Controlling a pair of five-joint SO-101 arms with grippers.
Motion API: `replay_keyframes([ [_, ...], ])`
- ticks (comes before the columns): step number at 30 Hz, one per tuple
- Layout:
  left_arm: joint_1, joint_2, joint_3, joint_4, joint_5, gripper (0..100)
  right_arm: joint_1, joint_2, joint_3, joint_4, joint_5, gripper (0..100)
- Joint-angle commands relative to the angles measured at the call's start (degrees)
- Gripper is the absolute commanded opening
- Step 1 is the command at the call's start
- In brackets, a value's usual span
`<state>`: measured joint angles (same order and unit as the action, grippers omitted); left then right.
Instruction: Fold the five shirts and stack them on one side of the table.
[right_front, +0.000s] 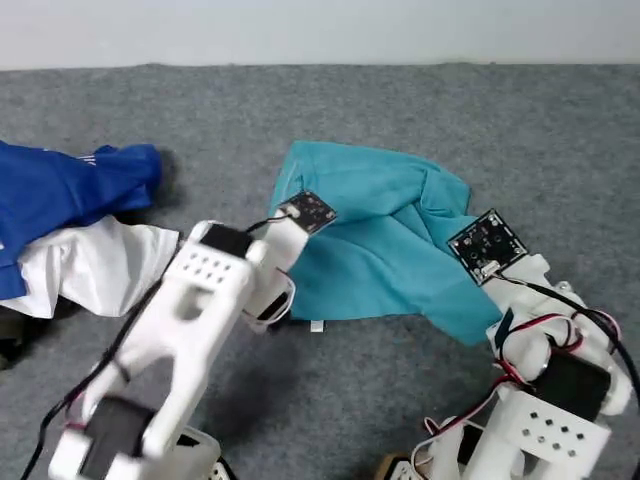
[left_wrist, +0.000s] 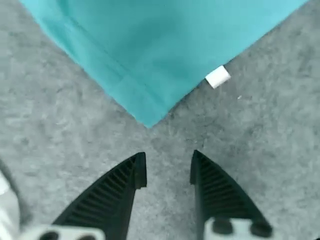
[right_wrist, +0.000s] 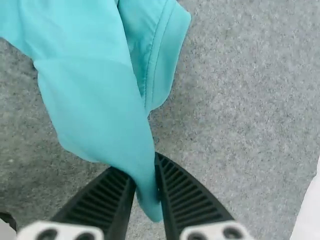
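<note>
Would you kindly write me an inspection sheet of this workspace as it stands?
Surface: grey felt-like table cover.
Job's things: teal shirt mid-table, partly folded over itself; blue shirt lying over white shirt at one side.
Clutter: dark object at the table's edge, cut off, cannot identify.
Grippers: left gripper open, just off the teal shirt's tagged corner; right gripper shut on the teal shirt's fabric.
Cables: red and black wires looped on the right arm.
Surroundings: pale wall behind the table.
</note>
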<state>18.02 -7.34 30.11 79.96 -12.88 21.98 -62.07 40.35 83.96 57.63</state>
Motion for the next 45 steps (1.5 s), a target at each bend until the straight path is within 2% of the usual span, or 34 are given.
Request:
replay_keyframes([
  [1,0.4,8.8,-7.0,-1.6,-0.8,16,0.5,-0.3,-0.6,-1.2,0.1,0.9],
  [5,0.6,15.7,-13.1,-1.6,-0.8,16,0.5,-0.4,-0.6,-1.0,0.1,0.9],
  [9,0.7,17.3,-17.1,-1.5,-0.8,16,0.6,-0.7,-0.6,-0.8,0.1,0.9],
  [16,0.4,19.6,-17.7,-2.5,-1.4,21,0.7,-0.7,-0.6,-0.7,0.1,0.9],
  [27,-0.7,30.2,-17.9,-7.1,-1.0,21,0.7,-0.7,-0.6,-0.7,0.1,0.9],
  [29,-0.4,30.9,-18.2,-7.2,-0.5,17,0.7,-0.7,-0.6,-0.7,0.1,0.9],
  [34,-0.5,31.0,-20.0,-7.0,-1.8,1,0.7,-0.7,-0.6,-0.7,0.1,0.9],
  [40,-0.9,30.5,-25.7,0.1,-2.9,1,0.7,-0.7,-0.8,-0.6,0.1,0.9],
  [45,-1.0,22.4,-32.0,7.0,-2.7,1,0.7,-0.7,-6.3,2.0,0.0,0.9],
])
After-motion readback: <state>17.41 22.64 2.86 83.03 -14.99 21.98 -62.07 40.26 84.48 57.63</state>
